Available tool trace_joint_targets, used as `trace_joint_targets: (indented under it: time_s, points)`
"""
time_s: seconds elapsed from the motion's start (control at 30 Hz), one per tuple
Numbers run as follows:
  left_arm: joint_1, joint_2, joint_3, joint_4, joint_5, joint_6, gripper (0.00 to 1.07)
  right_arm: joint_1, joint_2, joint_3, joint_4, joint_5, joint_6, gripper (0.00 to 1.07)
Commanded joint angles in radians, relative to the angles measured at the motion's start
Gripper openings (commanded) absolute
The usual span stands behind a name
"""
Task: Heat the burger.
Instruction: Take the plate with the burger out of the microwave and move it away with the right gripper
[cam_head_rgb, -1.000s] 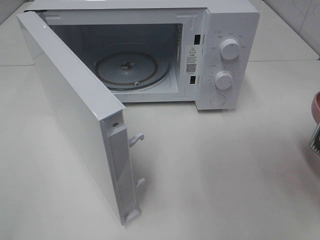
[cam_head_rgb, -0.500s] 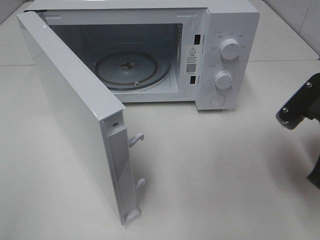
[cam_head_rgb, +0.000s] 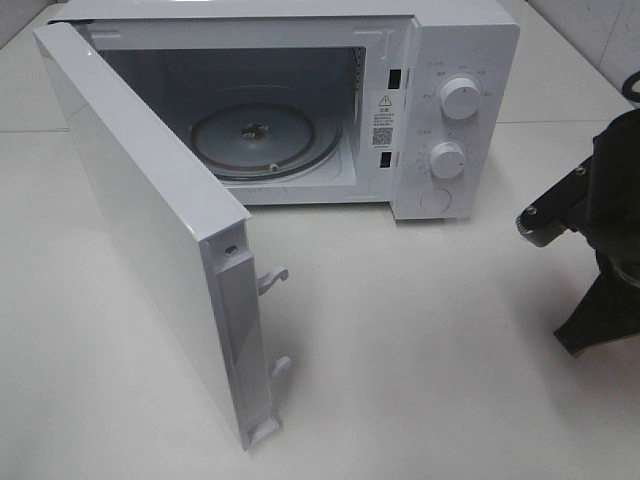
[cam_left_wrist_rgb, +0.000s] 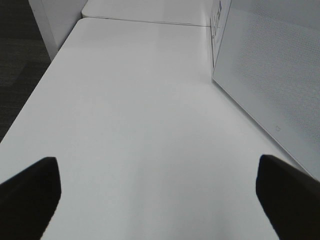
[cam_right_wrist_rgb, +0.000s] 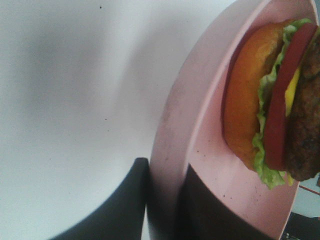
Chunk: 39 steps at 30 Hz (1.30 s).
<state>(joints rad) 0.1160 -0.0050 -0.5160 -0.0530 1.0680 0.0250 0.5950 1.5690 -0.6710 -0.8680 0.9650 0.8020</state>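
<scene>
The burger (cam_right_wrist_rgb: 272, 100), with an orange bun, lettuce, red and yellow layers and a dark patty, rests on a pink plate (cam_right_wrist_rgb: 200, 115) in the right wrist view. My right gripper (cam_right_wrist_rgb: 164, 167) is shut on the plate's rim, one dark finger (cam_right_wrist_rgb: 132, 190) on each side. In the exterior view only the black right arm (cam_head_rgb: 595, 230) and a sliver of the plate show, at the right edge beside the microwave; the burger is out of sight there. My left gripper (cam_left_wrist_rgb: 159, 195) stands open above bare table, nothing between its fingertips.
The white microwave (cam_head_rgb: 455, 40) stands at the back with its door (cam_head_rgb: 150, 220) swung wide open to the left and a glass turntable (cam_head_rgb: 265, 138) inside. The door panel (cam_left_wrist_rgb: 270, 85) also fills the side of the left wrist view. Table edge (cam_left_wrist_rgb: 30, 100) drops off nearby.
The right arm has come into the exterior view from the right edge and moved left toward the microwave. The left gripper and the door have not moved.
</scene>
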Motion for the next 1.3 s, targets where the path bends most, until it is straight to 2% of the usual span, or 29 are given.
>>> trace_joint_targets:
  time_s: [0.03,0.17,0.23,0.5,0.77,0.83,1.13,1.3]
  points:
    - [-0.002,-0.011,0.001,-0.002,0.000,-0.004,0.98,-0.016,0.021,-0.005,-0.062,0.034,0.063,0.00]
    - [-0.002,-0.011,0.001,-0.002,0.000,-0.004,0.98,-0.045,0.021,-0.005,-0.062,0.018,0.085,0.00]
    - [-0.002,-0.011,0.001,-0.002,0.000,-0.004,0.98,-0.095,0.021,-0.005,-0.067,0.010,0.092,0.00]
    - [-0.002,-0.011,0.001,-0.002,0.000,-0.004,0.98,-0.151,0.021,-0.005,-0.078,0.001,0.134,0.00]
    - [-0.002,-0.011,0.001,-0.002,0.000,-0.004,0.98,-0.162,0.066,-0.004,-0.077,-0.012,0.158,0.00]
    - [-0.002,-0.011,0.001,-0.002,0.000,-0.004,0.98,-0.168,0.141,-0.004,-0.075,-0.022,0.175,0.00]
    - [-0.002,-0.011,0.001,-0.002,0.000,-0.004,0.98,-0.168,0.228,-0.005,-0.056,-0.095,0.235,0.00]
    - [-0.002,-0.011,0.001,-0.002,0.000,-0.004,0.98,-0.168,0.227,-0.005,-0.021,-0.112,0.234,0.06]
